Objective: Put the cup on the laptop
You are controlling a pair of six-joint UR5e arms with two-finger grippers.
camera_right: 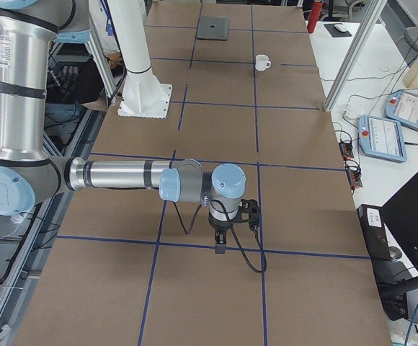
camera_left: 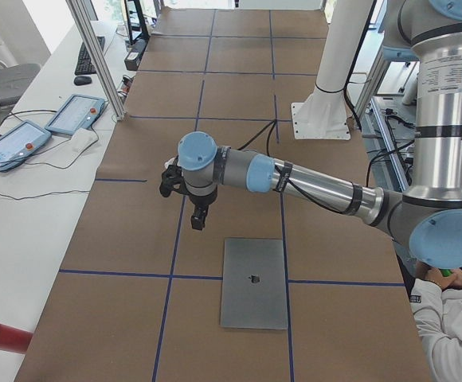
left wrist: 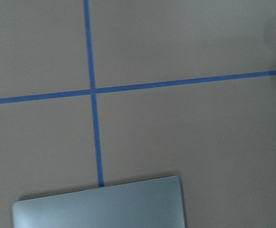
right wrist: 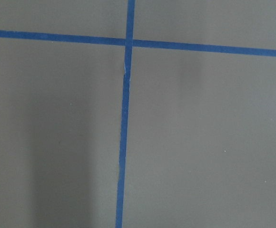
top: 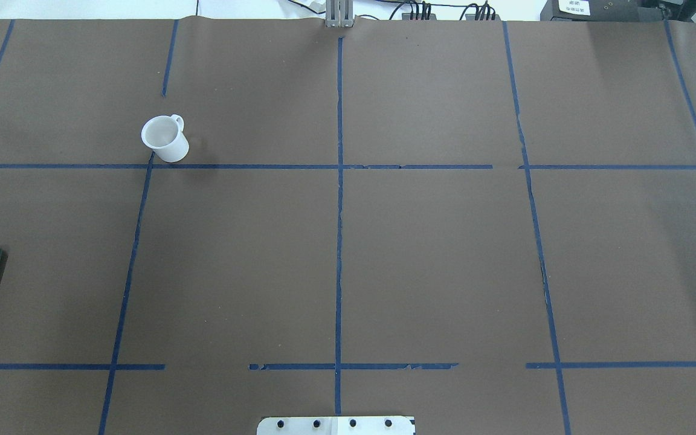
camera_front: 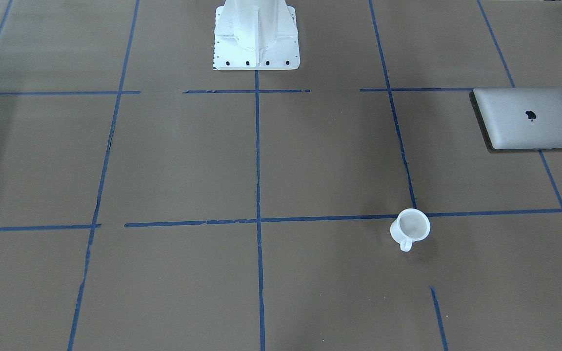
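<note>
The white cup (camera_front: 410,226) stands upright on the brown table, handle toward the operators' side; it also shows in the overhead view (top: 164,138) and the right view (camera_right: 263,62). The closed silver laptop (camera_front: 530,119) lies flat at the table's end on my left, also in the left view (camera_left: 253,282) and the left wrist view (left wrist: 100,206). My left gripper (camera_left: 199,219) hangs above the table just beyond the laptop's far edge; I cannot tell if it is open. My right gripper (camera_right: 220,241) hangs over bare table far from both; I cannot tell its state.
The white robot pedestal (camera_front: 256,34) stands at the table's middle rear. Blue tape lines grid the brown surface. Teach pendants (camera_left: 76,115) lie on the side bench, beside aluminium frame posts (camera_left: 95,56). A red object (camera_left: 0,334) sits off the table's corner.
</note>
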